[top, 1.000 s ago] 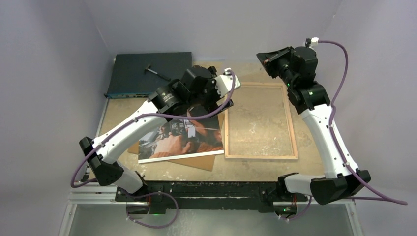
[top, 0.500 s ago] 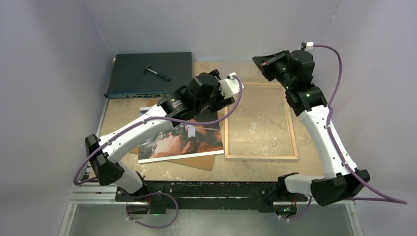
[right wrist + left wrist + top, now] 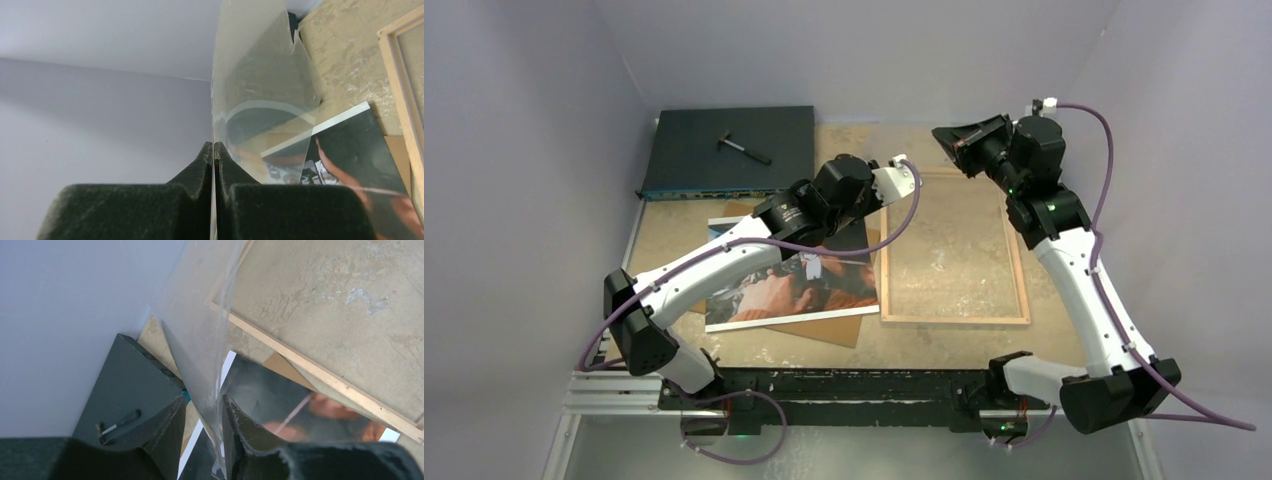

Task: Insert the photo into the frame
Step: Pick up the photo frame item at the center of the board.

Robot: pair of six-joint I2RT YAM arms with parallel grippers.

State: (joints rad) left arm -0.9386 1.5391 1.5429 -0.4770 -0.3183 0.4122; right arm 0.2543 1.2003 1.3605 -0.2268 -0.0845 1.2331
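1. While the right gripper (image 3: pixel 214 150) is raised above the far end of the table (image 3: pixel 664 230), its jaws are pressing fully together on the edge of a clear sheet (image 3: pixel 260 100), which is standing up out of them.
2. From the other side, the left gripper (image 3: pixel 200 407) is reaching over the gap between photo and frame. Its jaws are standing a little apart with the same clear sheet passing between them. One finger is lying against the sheet, while a narrow gap is showing at the other, so no firm grip is visible.
3. Face up and flat, the photo (image 3: pixel 789 285) is lying left of centre, its dark, reddish-brown image and white border showing.
   - It is resting on a brown backing board (image 3: pixel 834 328), whose corner is sticking out beneath its near edge.
   - Its right edge is lying just beside the left rail of the frame, and the left arm is crossing above its far part.
4. To the photo's right, the frame (image 3: pixel 1021 270) is lying flat with its light wood side up, the table surface showing through its opening.
5. At the far left corner, a dark flat box (image 3: pixel 694 150) is carrying a small tool (image 3: pixel 744 147) on its top.
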